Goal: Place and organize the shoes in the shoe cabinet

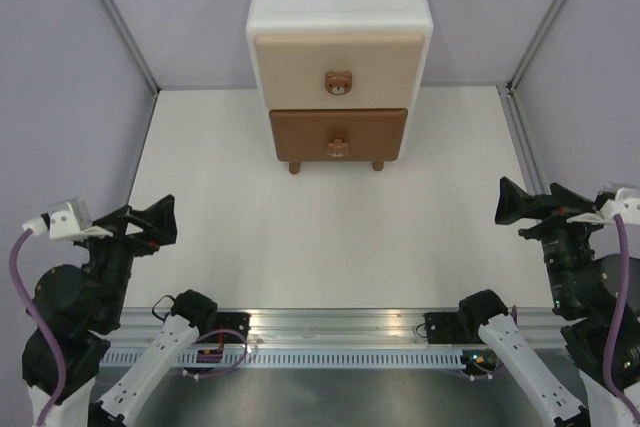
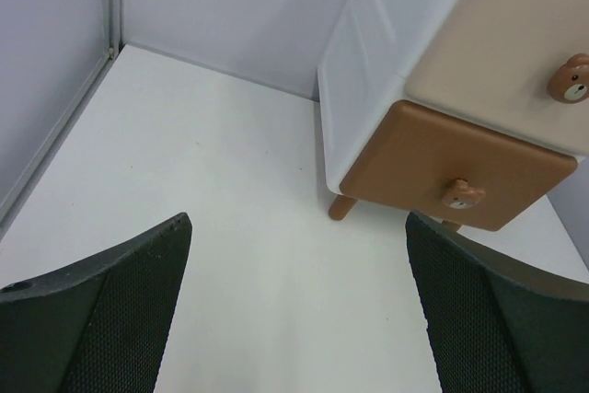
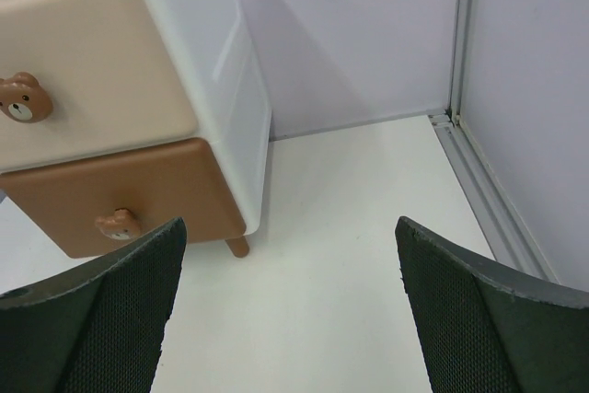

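The white shoe cabinet [image 1: 340, 7] stands at the far middle of the table, with both drawers shut: a beige upper front [image 1: 338, 69] and a brown lower front [image 1: 338, 134], each with a bear-face knob. It also shows in the left wrist view [image 2: 368, 80] and the right wrist view [image 3: 230, 71]. No shoes are in view. My left gripper [image 1: 150, 222] is open and empty at the near left. My right gripper [image 1: 525, 205] is open and empty at the near right. Both are well apart from the cabinet.
Grey walls with metal corner posts [image 1: 115, 17] enclose the white table [image 1: 330, 237] on three sides. A metal rail [image 1: 340, 325] with cables runs along the near edge between the arm bases.
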Robot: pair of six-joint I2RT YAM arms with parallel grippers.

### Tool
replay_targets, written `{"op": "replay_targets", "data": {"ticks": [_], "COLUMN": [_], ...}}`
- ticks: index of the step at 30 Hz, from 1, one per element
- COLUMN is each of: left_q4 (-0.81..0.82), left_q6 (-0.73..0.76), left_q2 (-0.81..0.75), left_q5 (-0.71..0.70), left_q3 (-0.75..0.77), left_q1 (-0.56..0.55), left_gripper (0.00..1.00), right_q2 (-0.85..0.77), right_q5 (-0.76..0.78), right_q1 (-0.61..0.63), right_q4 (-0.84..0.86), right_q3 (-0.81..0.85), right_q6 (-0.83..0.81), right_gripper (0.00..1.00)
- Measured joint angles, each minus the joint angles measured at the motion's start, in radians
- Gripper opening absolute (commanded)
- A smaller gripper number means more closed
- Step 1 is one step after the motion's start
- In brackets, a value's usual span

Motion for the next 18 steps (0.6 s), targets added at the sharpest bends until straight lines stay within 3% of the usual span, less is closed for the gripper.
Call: {"op": "replay_targets", "data": {"ticks": [7,18], "left_q4": [-0.087,-0.139], "left_q6": [-0.065,-0.096], "left_q2": [-0.207,-0.251], "left_q5": [-0.052,-0.072], "left_q3": [-0.047,-0.056], "left_q1": [0.0,0.0], "left_gripper": [1.0,1.0], "right_q2": [-0.129,-0.189], "right_q5": [0.019,0.026], "right_q1": [-0.002,-0.002], "right_q4": [-0.077,-0.114], "right_q3": [-0.042,-0.078], "right_q6": [0.02,0.034], "right_gripper": [0.98,0.98]}}
